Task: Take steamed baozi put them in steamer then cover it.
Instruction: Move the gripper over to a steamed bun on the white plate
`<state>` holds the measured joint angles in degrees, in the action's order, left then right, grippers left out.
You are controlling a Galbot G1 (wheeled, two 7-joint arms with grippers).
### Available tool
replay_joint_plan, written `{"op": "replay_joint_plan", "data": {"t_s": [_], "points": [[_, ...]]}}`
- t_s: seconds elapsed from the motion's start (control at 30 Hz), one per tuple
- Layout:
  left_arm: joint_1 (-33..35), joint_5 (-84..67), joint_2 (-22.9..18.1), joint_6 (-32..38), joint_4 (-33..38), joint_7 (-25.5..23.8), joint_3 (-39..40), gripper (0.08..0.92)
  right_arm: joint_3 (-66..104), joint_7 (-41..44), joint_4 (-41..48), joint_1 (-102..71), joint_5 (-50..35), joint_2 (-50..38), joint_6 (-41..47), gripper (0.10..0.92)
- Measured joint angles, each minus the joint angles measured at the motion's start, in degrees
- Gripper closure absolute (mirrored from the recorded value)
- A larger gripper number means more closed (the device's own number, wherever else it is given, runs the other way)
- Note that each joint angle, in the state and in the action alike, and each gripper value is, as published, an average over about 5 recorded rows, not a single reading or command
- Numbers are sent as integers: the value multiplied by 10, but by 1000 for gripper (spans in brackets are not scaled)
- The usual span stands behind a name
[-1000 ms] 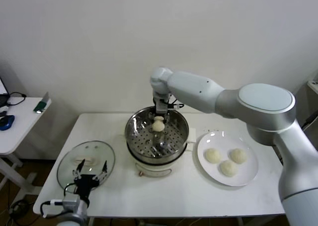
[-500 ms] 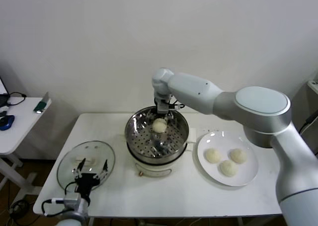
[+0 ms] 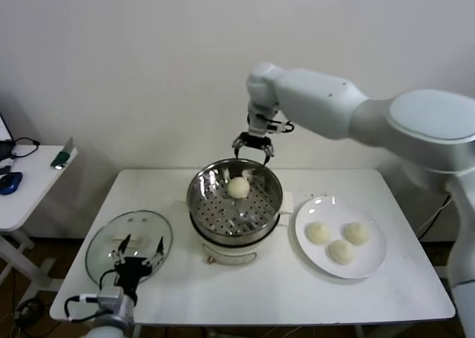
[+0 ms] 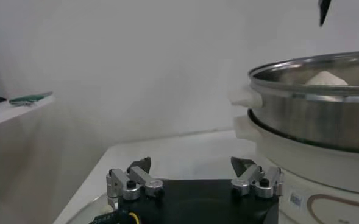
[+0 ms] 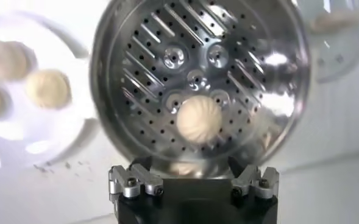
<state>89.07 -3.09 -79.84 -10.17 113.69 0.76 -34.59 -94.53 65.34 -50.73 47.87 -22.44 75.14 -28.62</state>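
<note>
Where the white table (image 3: 223, 293) reaches its front left corner, the cover (image 3: 128, 245) is laid flat: a round disc of clear glass with a metal rim and a white rectangular handle at its centre, its front part hidden behind the left gripper (image 3: 136, 258), which hangs just above it with black fingers spread apart and nothing held between them. At the middle of the table, toward the back edge, the steamer (image 3: 234, 204) is seen as a round pot of shiny stainless steel on a white electric base with side handles; its tray is perforated with rows of small holes and raised dimples. One steamed baozi (image 3: 237, 187), smooth, round and cream-white, is resting on the tray near the rear wall, and in the left wrist view only its top (image 4: 327, 78) is shown above the rim. Above the back rim of the pot, clear of the bun, the right gripper (image 3: 253, 149) is held with its fingers released and empty. Near the right edge of the table, a flat white round plate (image 3: 371, 262) carries three more buns (image 3: 341, 241) set close together. Off the table's left edge, a second white surface (image 3: 30, 182) is cut off by the frame, with small objects on it too unclear to name.
</note>
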Motion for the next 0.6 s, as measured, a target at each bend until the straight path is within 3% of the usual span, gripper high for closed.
{"op": "replay_joint_plan", "data": {"t_s": [0.3,0.6], "points": [[-2,-1,-4,0,3,0,-1,177,-140,-31,-146,95,-154,-131,176,203],[-1,-6,-3,3,11,0,-6,177,-211,-102,-283,116,-211,-226,316,203]]}}
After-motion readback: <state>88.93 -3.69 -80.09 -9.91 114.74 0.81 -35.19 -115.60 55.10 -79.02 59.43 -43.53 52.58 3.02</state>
